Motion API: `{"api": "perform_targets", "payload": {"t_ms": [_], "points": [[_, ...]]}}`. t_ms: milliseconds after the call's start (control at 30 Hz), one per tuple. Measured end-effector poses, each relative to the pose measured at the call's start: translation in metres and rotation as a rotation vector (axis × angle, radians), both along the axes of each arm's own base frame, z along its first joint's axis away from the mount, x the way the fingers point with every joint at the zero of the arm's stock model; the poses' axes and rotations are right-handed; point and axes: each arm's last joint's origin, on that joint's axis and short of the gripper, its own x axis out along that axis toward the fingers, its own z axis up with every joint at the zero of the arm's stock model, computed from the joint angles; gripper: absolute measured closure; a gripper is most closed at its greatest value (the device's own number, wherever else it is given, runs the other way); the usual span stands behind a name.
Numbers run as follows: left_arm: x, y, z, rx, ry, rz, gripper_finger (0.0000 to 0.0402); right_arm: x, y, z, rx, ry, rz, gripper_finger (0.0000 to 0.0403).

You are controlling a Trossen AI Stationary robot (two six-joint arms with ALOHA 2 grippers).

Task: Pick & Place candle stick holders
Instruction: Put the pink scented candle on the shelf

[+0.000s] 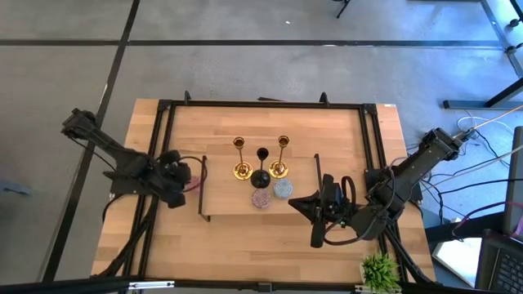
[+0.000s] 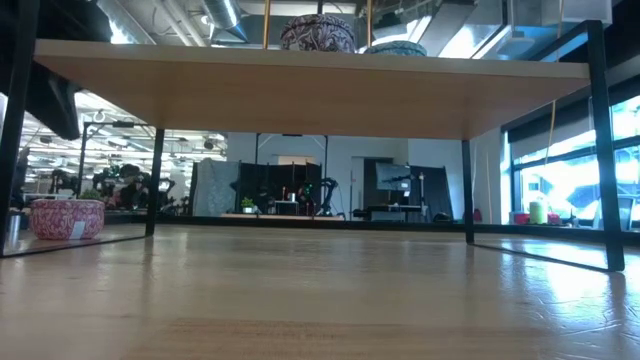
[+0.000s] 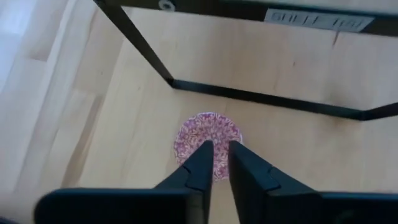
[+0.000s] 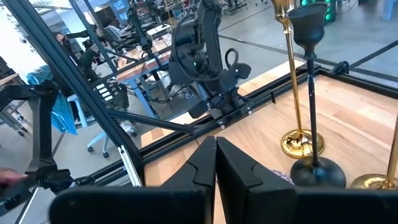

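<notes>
Two gold candle stick holders (image 1: pixel 239 159) (image 1: pixel 282 155) and a black one (image 1: pixel 261 169) stand on their round feet on the raised wooden board (image 1: pixel 229 208). A mauve round (image 1: pixel 261 198) and a pale blue round (image 1: pixel 283 189) sit in front of them. The pink round (image 1: pixel 194 184) sits on the table top outside the board's left rail; it also shows in the low view (image 2: pixel 66 218). My left gripper (image 3: pixel 220 152) hangs above the pink round (image 3: pixel 205 127), its fingers a narrow gap apart, clear of it. My right gripper (image 4: pixel 216 146) is shut and empty by the board's right rail.
Both arms reach in over the black frame around the table (image 1: pixel 261 104). A small green plant (image 1: pixel 380 269) stands at the near right corner. There is room under the board (image 2: pixel 300 90).
</notes>
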Motion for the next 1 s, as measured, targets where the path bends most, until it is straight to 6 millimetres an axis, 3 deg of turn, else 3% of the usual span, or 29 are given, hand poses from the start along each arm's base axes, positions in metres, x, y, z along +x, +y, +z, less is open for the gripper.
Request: {"api": "perform_targets", "payload": {"t_ms": [733, 1000], "points": [[0.0064, -0.0029, -0.006, 0.022, 0.012, 0.085, 0.0186, 0.0, 0.0, 0.0001, 0.026, -0.006, -0.005, 0.0389], [0.0043, -0.0015, -0.0065, 0.013, 0.017, 0.141, 0.0157, 0.0, 0.0, 0.0001, 0.026, -0.006, -0.005, 0.0389]]}}
